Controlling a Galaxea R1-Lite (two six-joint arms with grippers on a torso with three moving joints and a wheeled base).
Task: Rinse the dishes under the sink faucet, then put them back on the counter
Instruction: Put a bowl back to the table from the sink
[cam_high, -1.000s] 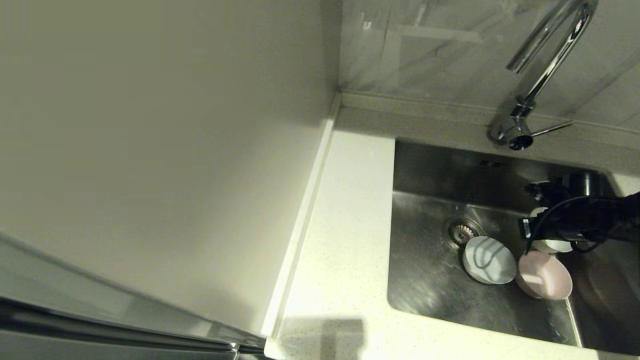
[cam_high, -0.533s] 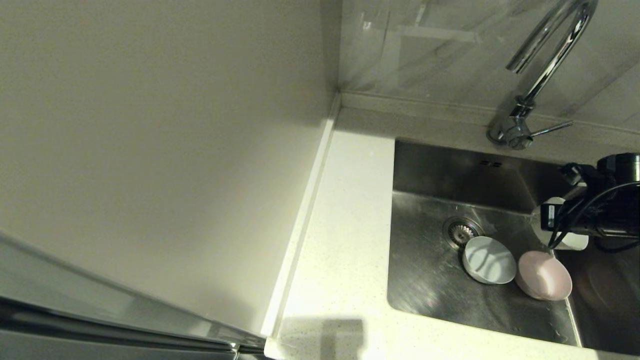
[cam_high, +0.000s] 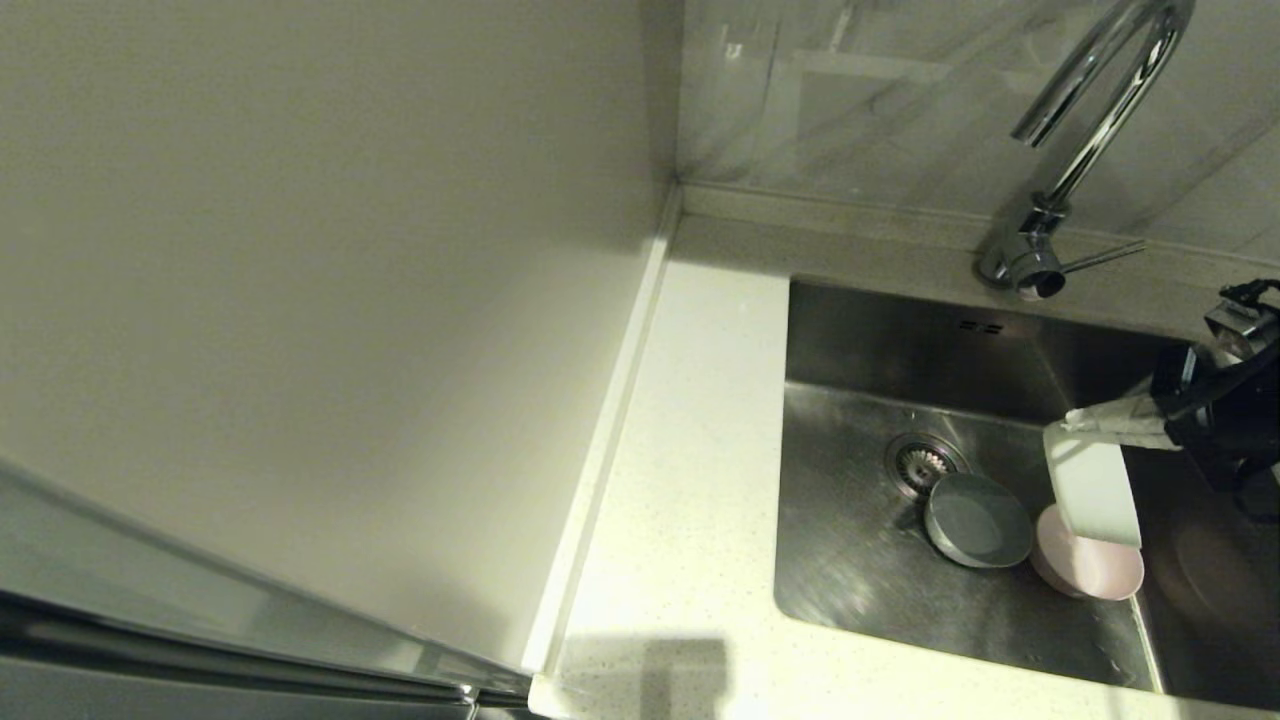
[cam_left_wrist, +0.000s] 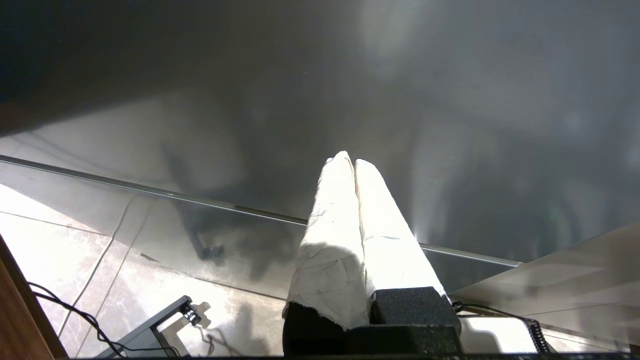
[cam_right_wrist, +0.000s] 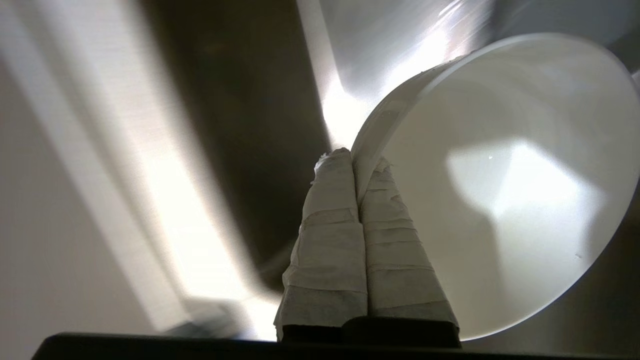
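Note:
My right gripper (cam_high: 1085, 420) hangs over the right part of the sink (cam_high: 850, 580), shut on the rim of the white bowl (cam_high: 1092, 490). The bowl is lifted and tipped on its edge above the pink bowl (cam_high: 1090, 572). In the right wrist view the taped fingertips (cam_right_wrist: 345, 165) pinch the white bowl (cam_right_wrist: 500, 190) at its rim, one inside and one outside. The blue-grey bowl (cam_high: 978, 520) lies on the sink floor beside the drain (cam_high: 920, 462). The faucet (cam_high: 1090, 130) arches at the back. My left gripper (cam_left_wrist: 348, 161) is shut and empty, out of the head view.
The white speckled counter (cam_high: 680, 480) runs along the left of the sink, with a raised rim against a pale wall panel (cam_high: 300, 300). The faucet's thin lever (cam_high: 1105, 258) points right. The left wrist view looks at a dark panel and a tiled floor.
My right gripper has risen and drawn back to the right with the white bowl, tipping it from lying low in the sink to standing on edge. The other two bowls have not moved.

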